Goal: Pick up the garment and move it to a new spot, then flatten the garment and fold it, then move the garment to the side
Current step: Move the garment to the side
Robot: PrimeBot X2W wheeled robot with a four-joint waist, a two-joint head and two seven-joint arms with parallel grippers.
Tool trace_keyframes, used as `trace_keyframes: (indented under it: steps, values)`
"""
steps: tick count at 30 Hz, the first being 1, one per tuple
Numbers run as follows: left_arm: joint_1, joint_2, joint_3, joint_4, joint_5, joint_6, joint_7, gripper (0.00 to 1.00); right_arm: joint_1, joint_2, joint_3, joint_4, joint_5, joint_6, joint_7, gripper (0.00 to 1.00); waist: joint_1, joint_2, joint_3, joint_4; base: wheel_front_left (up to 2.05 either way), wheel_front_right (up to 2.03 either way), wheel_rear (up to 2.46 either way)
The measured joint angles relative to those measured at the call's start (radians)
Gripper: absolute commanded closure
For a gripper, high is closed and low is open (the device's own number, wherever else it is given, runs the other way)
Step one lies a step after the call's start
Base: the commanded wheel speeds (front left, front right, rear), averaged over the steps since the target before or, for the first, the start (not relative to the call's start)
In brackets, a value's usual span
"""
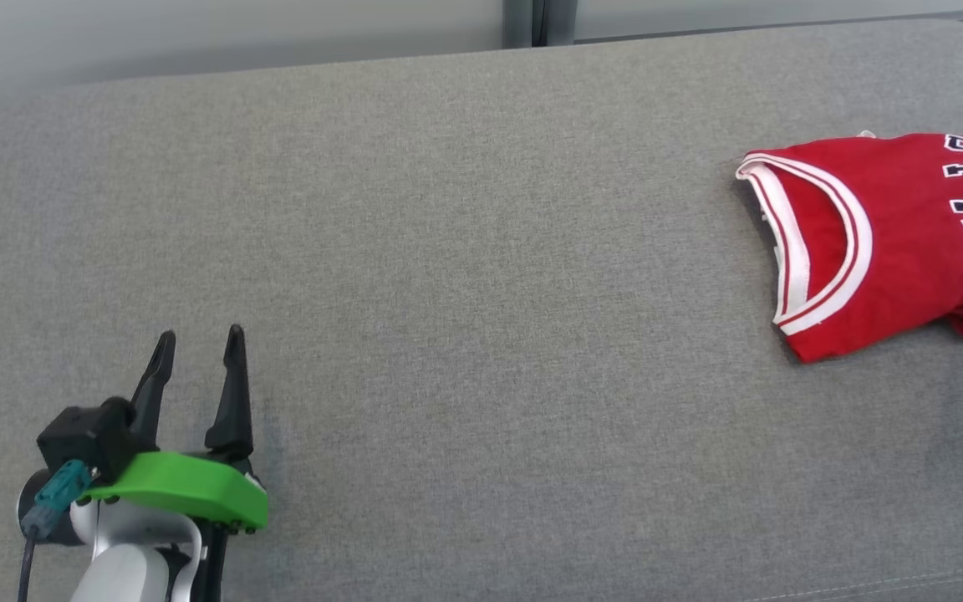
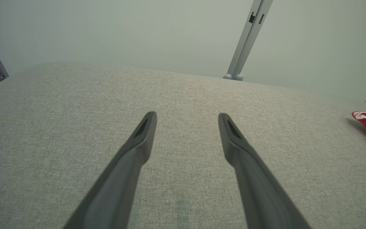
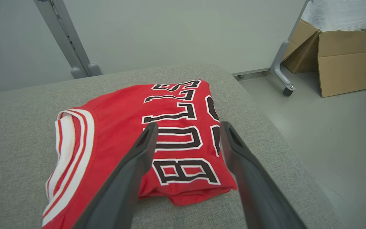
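Desk: grey and cloth-covered, it spreads wide beneath and ahead of both sets of jaws. Its rounded edge falls away just to the right of the right jaws, with bare floor beyond.
Box: cardboard, on the floor well ahead of the right jaws and off to their right; it plays no part here.
Shirt: red and folded into a compact stack with the lettering up. It lies directly below and ahead of the right jaws, far to the right of the left jaws.
Right jaws: spread wide and holding nothing. The fingers straddle the lettering; the tips are clear of the cloth.
Left jaws: spread wide and empty, with the fingers over bare desk.
Risk at the edge: the shirt sits close to the drop on the right, so a sideways brush from a finger could probably push it off onto the floor.
Risk of snagging: a tip dragging back across the top layer could likely lift it and open the fold.
Collar trim: white-striped, to the left of the right jaws; its raised loop could catch a finger.
Lower hem: it pokes out between the right fingers and looks loosely stacked, so it may slip.
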Motion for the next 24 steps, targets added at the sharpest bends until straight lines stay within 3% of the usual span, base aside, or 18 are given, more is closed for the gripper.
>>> trace_keyframes:
  steps: [8,14,24]
  values:
    - [0.060,0.032,0.049,0.020,0.053,0.009,-0.067,0.00,0.069,0.038,-0.026,-0.042,-0.055,0.000,-0.144,0.00,0.0000,0.0000,-0.073,-0.022,0.00,0.00,0.00]
    - [0.124,0.047,0.097,0.011,0.088,0.009,-0.090,0.00,0.174,0.117,0.030,-0.100,-0.107,-0.001,-0.261,0.00,0.0000,0.0000,-0.130,-0.037,0.00,0.00,0.00]
    - [0.188,0.037,0.099,0.065,0.086,0.011,-0.091,0.00,0.300,0.202,0.109,-0.091,-0.180,-0.001,-0.299,0.00,0.0000,0.0000,-0.171,-0.032,0.00,0.00,0.00]
